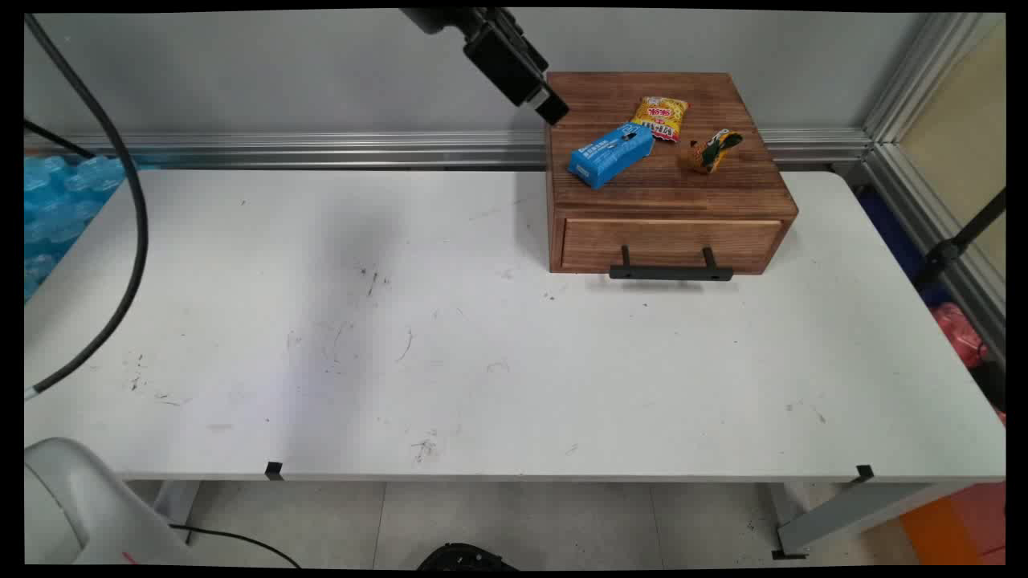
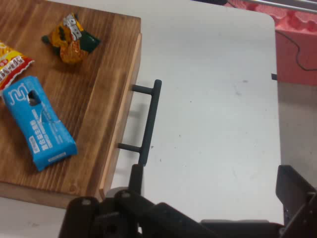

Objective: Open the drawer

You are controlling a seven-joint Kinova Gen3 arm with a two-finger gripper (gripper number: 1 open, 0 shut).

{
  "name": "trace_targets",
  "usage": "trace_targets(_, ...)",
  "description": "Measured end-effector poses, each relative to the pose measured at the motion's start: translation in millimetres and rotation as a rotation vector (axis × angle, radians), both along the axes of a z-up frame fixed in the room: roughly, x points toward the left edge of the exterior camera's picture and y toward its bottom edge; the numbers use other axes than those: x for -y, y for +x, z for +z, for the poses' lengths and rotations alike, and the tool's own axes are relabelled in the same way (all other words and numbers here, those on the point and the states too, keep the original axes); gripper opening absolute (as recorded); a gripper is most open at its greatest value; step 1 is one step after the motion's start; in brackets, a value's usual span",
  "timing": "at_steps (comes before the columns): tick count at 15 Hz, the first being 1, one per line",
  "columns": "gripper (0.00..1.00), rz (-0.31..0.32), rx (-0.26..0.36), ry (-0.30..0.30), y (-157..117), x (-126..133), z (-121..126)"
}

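White table [image 1: 482, 361] carrying a wooden drawer box [image 1: 666, 201] at the back, black tool [image 1: 554, 108] hovering open-fingered above its left edge, blue packet [image 1: 610, 154], yellow snack bag [image 1: 660, 117] and small wrapper [image 1: 713, 150] lying on top, drawer handle [image 1: 671, 271] facing front.

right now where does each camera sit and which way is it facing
main view: fixed above the table's near side, looking down across the white table at the wall; the claw hangs at the top edge.
hand view: on the hand, looking down past the claw at the wooden drawer box.
shared: the box, its black handle, blue packet.
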State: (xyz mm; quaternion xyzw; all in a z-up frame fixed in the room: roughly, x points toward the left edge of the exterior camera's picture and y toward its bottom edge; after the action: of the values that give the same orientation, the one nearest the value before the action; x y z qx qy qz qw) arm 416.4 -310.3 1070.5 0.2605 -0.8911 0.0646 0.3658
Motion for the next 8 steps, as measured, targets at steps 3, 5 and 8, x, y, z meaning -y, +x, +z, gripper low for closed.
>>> trace_targets(3,1.00,0.008,0.016,0.003,-11.8,3.0,-3.2)
trace_targets(5,1.00,0.014,0.027,0.006,-21.5,5.5,-7.1)
trace_targets(8,1.00,0.030,0.051,0.012,-40.4,11.2,-16.6)
